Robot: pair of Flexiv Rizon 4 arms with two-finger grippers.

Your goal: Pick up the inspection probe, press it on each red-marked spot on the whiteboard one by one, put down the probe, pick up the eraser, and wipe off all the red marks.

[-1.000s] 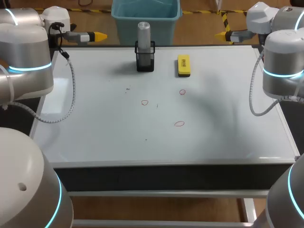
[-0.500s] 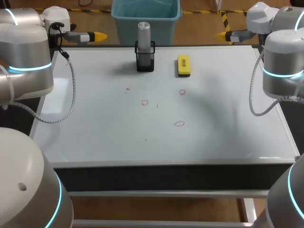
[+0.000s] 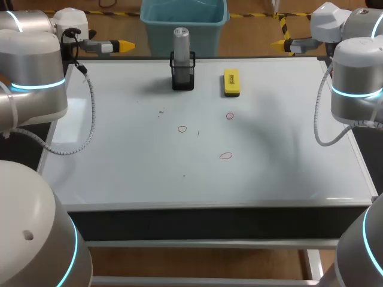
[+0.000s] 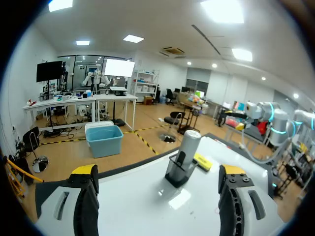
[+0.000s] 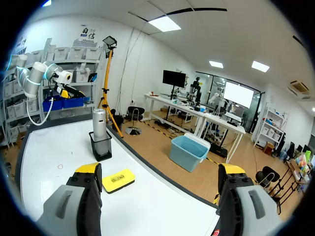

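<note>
Probe (image 3: 181,40) stands upright in its holder (image 3: 183,76) on the whiteboard (image 3: 119,170), eraser (image 3: 231,82) nearby; left tool (image 3: 124,45) and right tool (image 3: 277,43) both spread wide, empty.

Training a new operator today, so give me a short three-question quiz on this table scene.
1. True or false: the inspection probe stands upright in its black holder.
2. How many red marks are on the whiteboard?
3. Where does the yellow eraser lie? A) on top of the probe; B) on the whiteboard beside the holder; C) covering a red mark.
Key: 1 true; 2 three; 3 B.
</note>
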